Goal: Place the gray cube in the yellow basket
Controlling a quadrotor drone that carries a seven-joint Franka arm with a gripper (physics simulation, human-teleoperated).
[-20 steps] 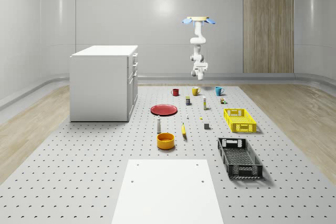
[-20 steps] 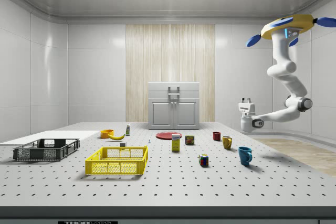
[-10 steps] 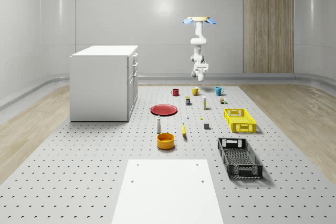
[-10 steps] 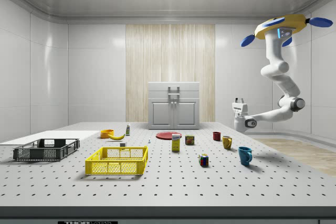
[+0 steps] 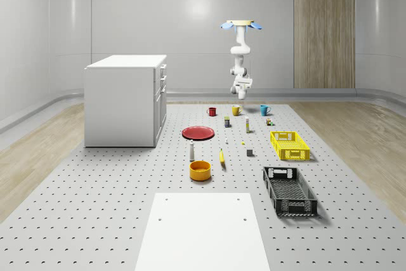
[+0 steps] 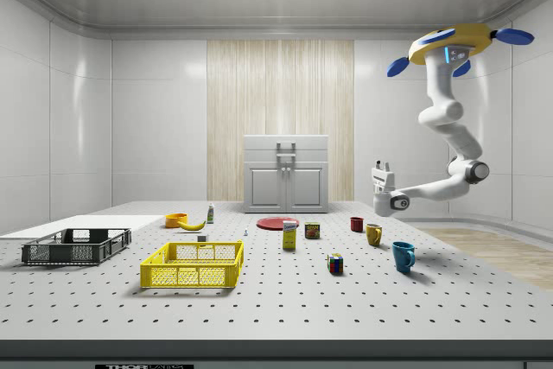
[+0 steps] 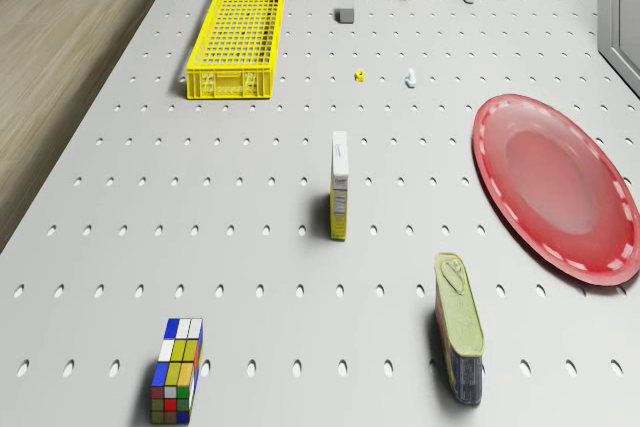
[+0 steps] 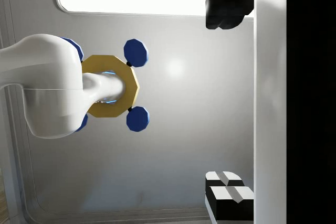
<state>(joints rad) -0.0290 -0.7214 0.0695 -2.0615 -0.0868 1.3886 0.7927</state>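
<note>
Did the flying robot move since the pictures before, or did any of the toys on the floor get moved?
The drone slid toward the side view's left, hovering high above the mugs' end of the floor, and its gripper, pointing up, came along with it. It grabbed nothing and dropped nothing. The gray cube and the yellow basket stayed exactly where they were, and so did everything else.

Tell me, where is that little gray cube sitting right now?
In the whole-scene view the gray cube sits on the pegboard floor, just to the left of the yellow basket and to the right of the banana.
</note>
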